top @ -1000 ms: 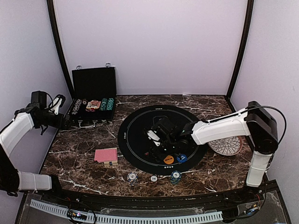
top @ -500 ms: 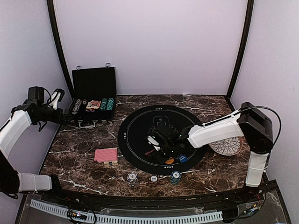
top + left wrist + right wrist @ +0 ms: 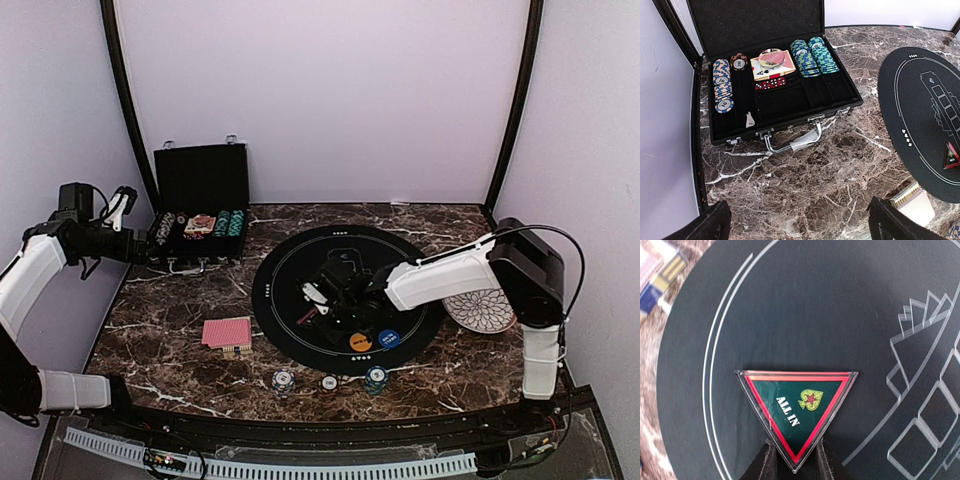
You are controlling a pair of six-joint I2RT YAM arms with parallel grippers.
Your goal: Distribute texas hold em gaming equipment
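Holding my right end effector [image 3: 795,462] low over the round black mat [image 3: 290,270], I am bracketing the lower tip of the triangular ALL IN token [image 3: 797,410], which is lying flat on the left part of the mat. My fingers are sitting narrow on either side of that tip, and I cannot tell whether they are pinching it or only flanking it. My left end effector [image 3: 800,222] is hanging spread wide and empty over the marble surface [image 3: 805,170], just in front of the open black case [image 3: 840,95]. As I am judging it, the distribution is partly done. An orange button disc [image 3: 361,342] and a blue button disc [image 3: 389,339] are lying side by side near the mat's near edge. Three small lots of chips [image 3: 329,382] are standing in a row on the surface just off that edge, and a pack of red-backed cards [image 3: 228,332] is lying to the mat's left. Much is remaining in the case: rows of stacked chips [image 3: 812,55], more cards [image 3: 772,65] and what look like red dice [image 3: 770,84]. I am reckoning this token wants settling first.
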